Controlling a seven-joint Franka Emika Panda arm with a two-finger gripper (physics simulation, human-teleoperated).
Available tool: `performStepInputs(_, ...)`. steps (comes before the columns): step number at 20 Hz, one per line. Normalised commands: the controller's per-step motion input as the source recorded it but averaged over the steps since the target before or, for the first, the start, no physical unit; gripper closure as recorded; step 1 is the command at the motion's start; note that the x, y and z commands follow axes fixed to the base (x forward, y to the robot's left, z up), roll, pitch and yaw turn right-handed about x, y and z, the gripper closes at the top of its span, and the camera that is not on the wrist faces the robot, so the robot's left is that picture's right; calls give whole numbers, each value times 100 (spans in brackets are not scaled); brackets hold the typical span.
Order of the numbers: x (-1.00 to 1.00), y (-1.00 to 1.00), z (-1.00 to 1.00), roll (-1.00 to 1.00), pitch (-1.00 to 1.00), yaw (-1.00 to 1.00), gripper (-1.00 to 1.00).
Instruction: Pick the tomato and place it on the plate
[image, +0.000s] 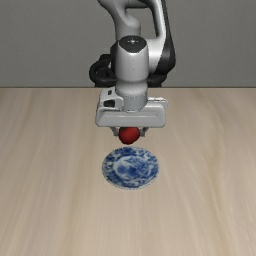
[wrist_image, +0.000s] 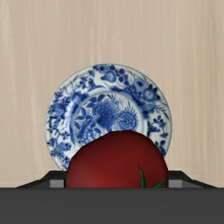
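A red tomato (image: 129, 134) hangs under my gripper (image: 129, 132), held above the wooden table. In the wrist view the tomato (wrist_image: 116, 162) sits close between my fingers, with a green stem bit showing, and my gripper (wrist_image: 116, 185) is shut on it. The blue-and-white patterned plate (image: 131, 168) lies flat on the table just forward of the tomato. Seen from the wrist, the plate (wrist_image: 96, 109) lies beyond the tomato, partly covered by it.
The light wooden table (image: 40, 180) stretches wide around the plate on both sides. A grey wall rises behind the robot's base.
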Motion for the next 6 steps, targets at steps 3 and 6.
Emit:
performStepInputs(3, 0, 0, 0, 0, 0, 0, -100)
performStepInputs(6, 0, 0, 0, 0, 0, 0, -100)
